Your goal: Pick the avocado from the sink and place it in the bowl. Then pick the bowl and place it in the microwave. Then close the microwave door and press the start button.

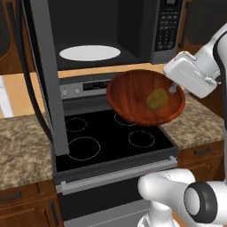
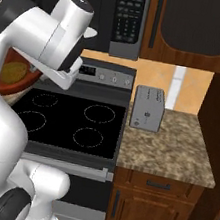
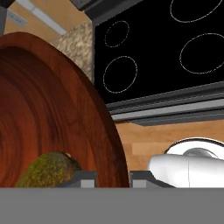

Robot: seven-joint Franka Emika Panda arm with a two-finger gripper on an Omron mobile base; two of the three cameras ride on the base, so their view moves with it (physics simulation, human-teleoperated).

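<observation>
Bowl (image 1: 133, 95) is held in the air above the black stovetop (image 1: 111, 137), tilted toward the left base camera so its glossy reddish-brown inside faces out. Gripper (image 1: 174, 87) has it by the right rim: in the hand view the two fingers (image 3: 83, 178) stand one on each side of the rim wall, closed down on it, with the wood between them. Avocado (image 1: 157, 99) lies inside the bowl, low on the right of the hollow, just beside the gripped rim; in the hand view it sits against the inner wall next to the inner finger, its rough olive-yellow skin visible. Microwave (image 1: 128, 26) is above and behind the bowl, its cavity open, with the white turntable plate (image 1: 90, 52) bare on the black floor. Microwave door (image 1: 46, 71) is swung wide open to the left, hanging down in front of the left part of the stove with its dark bar handle along the outer edge. Button panel (image 1: 167, 26) is at the right side of the microwave body. In the right base view the arm covers most of the bowl; a slice of rim and the avocado show at the left edge. A grey toaster (image 2: 148, 108) stands on the granite counter (image 2: 168, 152) right of the stove.
</observation>
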